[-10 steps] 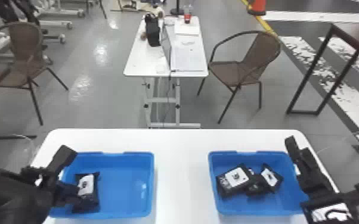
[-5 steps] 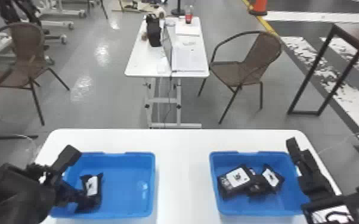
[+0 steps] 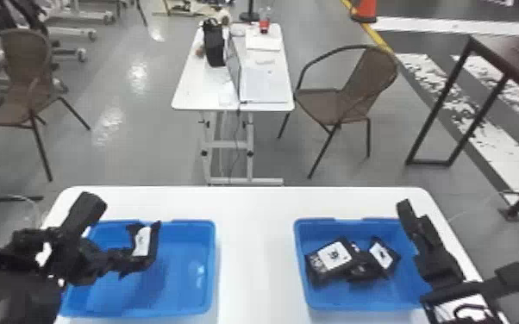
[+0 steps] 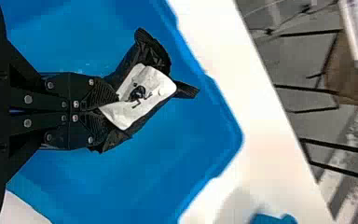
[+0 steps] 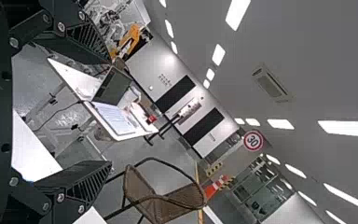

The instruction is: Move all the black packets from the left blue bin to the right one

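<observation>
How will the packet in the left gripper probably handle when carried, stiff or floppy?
The packet looks soft and likely to flex, its label buckling at the left gripper. Held by one side, it might also swing or droop.

1. Near table (image 3: 254, 267): left bin (image 3: 185, 267) on left, right bin (image 3: 327, 226) on right, gap between
2. Packets (image 3: 332, 260) bunched in right bin
3. Another packet (image 3: 143, 241) in left gripper (image 3: 118, 260), over left bin
4. Far table (image 3: 185, 97) behind, laptop (image 3: 233, 64) on it
5. Chair (image 3: 336, 105) right of far table, second chair (image 3: 26, 73) well to its left
</observation>
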Robot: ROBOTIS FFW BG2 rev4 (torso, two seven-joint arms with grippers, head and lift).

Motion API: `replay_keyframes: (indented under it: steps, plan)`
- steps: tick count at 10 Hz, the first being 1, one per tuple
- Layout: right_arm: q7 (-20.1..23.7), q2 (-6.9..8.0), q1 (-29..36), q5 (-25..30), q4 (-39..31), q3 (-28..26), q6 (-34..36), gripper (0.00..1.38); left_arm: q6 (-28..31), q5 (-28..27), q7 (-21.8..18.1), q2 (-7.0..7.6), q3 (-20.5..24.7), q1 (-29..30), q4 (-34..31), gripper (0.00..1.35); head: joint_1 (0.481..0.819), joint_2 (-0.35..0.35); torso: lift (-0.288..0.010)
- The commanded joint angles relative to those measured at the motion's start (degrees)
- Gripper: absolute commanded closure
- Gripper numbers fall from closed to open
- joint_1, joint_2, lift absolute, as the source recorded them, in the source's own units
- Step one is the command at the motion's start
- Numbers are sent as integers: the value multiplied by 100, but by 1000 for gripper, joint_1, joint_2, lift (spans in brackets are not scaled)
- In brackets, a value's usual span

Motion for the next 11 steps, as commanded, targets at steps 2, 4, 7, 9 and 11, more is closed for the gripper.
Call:
replay_keyframes:
  steps: [2,4,7,9,11]
  plan:
    - [248,-17,-70,60,-23,175,257,279,-1326,1595,217,-142,-224,139,-286,1210,695,-92,0]
    - [476,-35,-255,306,12,360,398,279,-1642,1911,217,-204,-716,-36,-145,1210,695,-128,0]
    - [546,-79,-457,517,-49,764,450,279,-1862,2184,244,-204,-1700,-696,523,1211,695,-166,0]
    - [546,-87,-659,535,21,1063,503,277,-1985,2368,244,-300,-2043,-1100,997,1210,695,-185,0]
    - [538,-87,-835,579,82,1327,503,274,-2082,2447,261,-307,-2245,-1346,1287,1211,695,-186,0]
